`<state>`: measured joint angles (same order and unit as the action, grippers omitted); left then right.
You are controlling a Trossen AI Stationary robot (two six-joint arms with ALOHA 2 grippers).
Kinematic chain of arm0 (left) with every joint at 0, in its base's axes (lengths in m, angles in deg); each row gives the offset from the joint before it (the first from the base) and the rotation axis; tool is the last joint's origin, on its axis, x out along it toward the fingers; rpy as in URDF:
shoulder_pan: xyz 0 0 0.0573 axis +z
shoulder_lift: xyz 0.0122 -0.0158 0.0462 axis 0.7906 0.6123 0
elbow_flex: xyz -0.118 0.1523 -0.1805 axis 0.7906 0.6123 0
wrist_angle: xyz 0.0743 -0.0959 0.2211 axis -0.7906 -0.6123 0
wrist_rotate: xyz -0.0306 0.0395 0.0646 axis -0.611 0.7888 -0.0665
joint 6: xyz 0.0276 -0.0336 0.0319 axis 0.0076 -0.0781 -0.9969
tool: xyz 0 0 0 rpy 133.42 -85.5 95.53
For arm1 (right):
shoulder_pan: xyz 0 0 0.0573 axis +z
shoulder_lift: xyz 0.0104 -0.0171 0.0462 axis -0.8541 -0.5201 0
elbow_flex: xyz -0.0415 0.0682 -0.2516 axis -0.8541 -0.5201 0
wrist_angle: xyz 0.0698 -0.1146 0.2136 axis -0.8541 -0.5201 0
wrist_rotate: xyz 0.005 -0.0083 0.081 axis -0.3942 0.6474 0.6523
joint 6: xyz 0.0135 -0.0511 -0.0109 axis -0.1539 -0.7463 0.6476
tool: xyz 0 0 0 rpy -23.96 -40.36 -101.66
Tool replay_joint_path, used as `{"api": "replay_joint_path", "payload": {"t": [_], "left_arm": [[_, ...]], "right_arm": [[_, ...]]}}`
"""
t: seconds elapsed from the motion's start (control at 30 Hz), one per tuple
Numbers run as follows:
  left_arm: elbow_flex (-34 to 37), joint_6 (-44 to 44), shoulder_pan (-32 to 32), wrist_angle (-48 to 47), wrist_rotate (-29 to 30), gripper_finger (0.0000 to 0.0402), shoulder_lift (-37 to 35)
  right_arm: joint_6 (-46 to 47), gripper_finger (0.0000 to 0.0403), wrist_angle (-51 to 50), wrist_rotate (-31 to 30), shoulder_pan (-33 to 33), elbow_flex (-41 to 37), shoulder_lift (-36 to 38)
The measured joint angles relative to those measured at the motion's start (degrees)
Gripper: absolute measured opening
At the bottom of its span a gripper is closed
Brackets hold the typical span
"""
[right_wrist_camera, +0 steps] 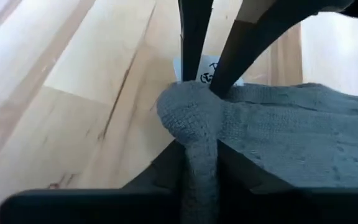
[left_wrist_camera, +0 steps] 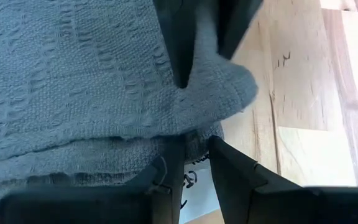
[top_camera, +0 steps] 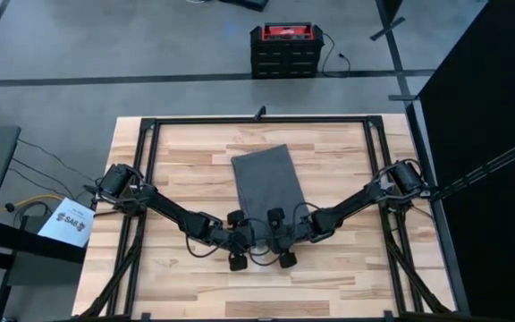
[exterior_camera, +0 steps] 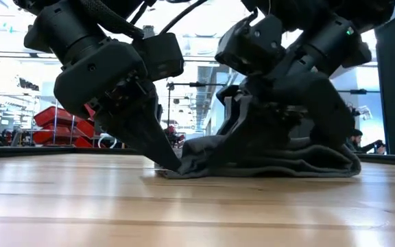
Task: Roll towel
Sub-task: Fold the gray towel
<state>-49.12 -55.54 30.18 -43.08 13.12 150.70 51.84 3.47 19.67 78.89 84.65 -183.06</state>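
The dark grey towel (top_camera: 266,182) lies flat in the middle of the table, its long side running from far to near. Both grippers meet at its near edge. My left gripper (top_camera: 244,221) is shut on the cloth at the near left corner (exterior_camera: 172,163), beside the small white tag (right_wrist_camera: 207,70). My right gripper (top_camera: 274,219), facing the left one at close range, is shut on a bunched part of the same edge (right_wrist_camera: 199,124). In the low view the near end of the towel (exterior_camera: 266,161) is rumpled and slightly raised under the right gripper. My left gripper (left_wrist_camera: 194,163) pinches the towel's near edge (left_wrist_camera: 191,140) between its two fingers, right by the white tag. The fingers slant down from the table's left side. The cloth there stays low on the table. My right gripper (right_wrist_camera: 201,171) pinches a gathered lump of the towel's near edge (right_wrist_camera: 194,115) between its two fingers; several layers seem bunched together. It comes from the table's right side, slanting down. The lump is raised a little off the wood, while the rest of the towel lies flat.
Bare wood (top_camera: 195,277) lies to the left, right and near side of the towel. A black frame rail (top_camera: 257,120) runs round the table's edges. A red and black tool case (top_camera: 284,49) stands on the floor beyond the far edge.
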Motion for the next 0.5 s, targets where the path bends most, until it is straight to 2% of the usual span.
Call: {"api": "replay_joint_path", "payload": {"t": [0.27, 0.5], "left_arm": [[0.0, 1.0, -0.1, -0.3, 0.0, 0.0063, 0.0], [0.0, 2.6, -0.2, -0.7, -1.9, 0.0063, -0.1]], "right_arm": [[0.2, 0.0148, -0.9, 0.4, 0.4, 1.6, 0.0], [0.2, 0.0155, -0.9, 0.6, 0.4, 2.6, 0.0]]}}
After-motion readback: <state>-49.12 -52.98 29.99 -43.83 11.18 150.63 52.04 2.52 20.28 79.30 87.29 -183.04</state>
